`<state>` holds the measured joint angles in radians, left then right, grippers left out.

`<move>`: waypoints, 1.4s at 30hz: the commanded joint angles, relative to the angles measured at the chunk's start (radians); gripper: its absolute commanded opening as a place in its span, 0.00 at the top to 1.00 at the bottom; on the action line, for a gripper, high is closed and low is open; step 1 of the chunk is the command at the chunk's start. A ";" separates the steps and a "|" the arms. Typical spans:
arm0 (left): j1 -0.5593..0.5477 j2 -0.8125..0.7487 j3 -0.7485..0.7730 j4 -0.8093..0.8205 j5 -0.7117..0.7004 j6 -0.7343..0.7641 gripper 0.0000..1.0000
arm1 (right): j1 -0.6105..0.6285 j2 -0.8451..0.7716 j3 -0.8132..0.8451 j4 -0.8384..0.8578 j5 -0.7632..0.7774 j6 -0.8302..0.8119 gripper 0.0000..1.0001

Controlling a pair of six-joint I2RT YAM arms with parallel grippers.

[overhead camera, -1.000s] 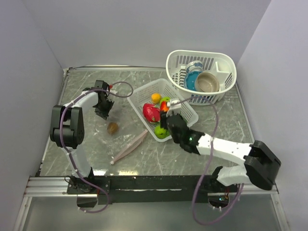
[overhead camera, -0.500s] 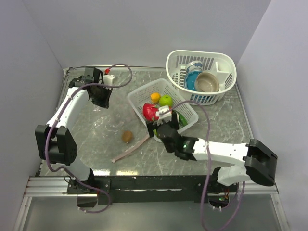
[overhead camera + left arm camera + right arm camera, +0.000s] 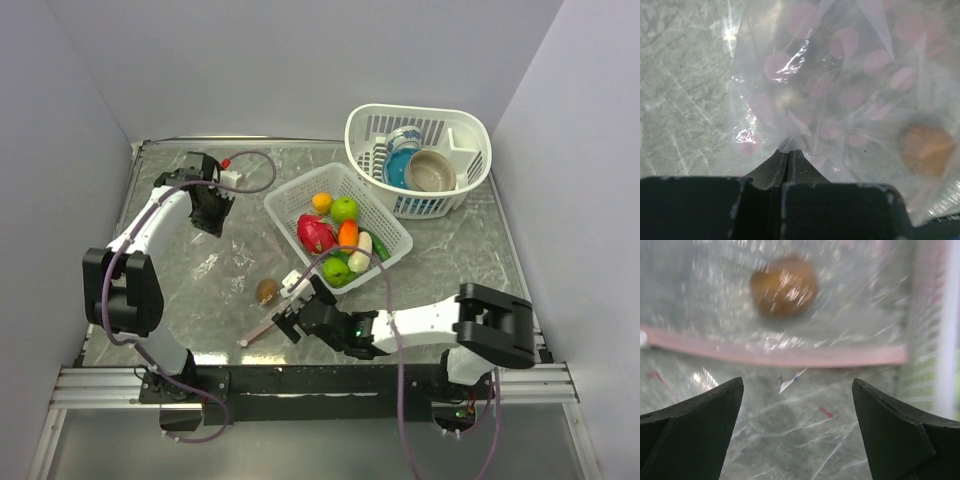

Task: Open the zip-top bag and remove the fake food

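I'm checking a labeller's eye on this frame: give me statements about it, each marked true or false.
1. The left gripper is shut on the zip-top bag. True.
2. The right gripper is clamped on the zip strip. False: its jaws stand open, short of the strip.
3. A brown piece of fake food lies inside the bag. True.
4. The tan bowl lies inside the bag. False: it sits in the round white basket with the blue cup.
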<state>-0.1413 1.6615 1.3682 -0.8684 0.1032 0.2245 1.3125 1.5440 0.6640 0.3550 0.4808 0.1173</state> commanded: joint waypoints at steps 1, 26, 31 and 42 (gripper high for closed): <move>-0.004 0.055 -0.052 0.106 -0.100 0.021 0.99 | 0.005 0.060 0.034 0.050 -0.051 0.008 0.05; -0.026 0.133 -0.158 0.209 -0.138 0.022 0.99 | -0.042 0.307 0.275 0.128 -0.061 0.013 0.00; -0.035 0.136 -0.175 0.216 -0.131 0.029 0.99 | -0.062 0.360 0.345 0.156 -0.035 -0.005 0.00; -0.049 0.142 -0.178 0.215 -0.135 0.039 0.99 | -0.117 0.478 0.456 0.090 -0.117 0.039 0.00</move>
<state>-0.1848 1.7981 1.1923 -0.6579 -0.0326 0.2497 1.2053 2.0159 1.1000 0.4419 0.3870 0.1295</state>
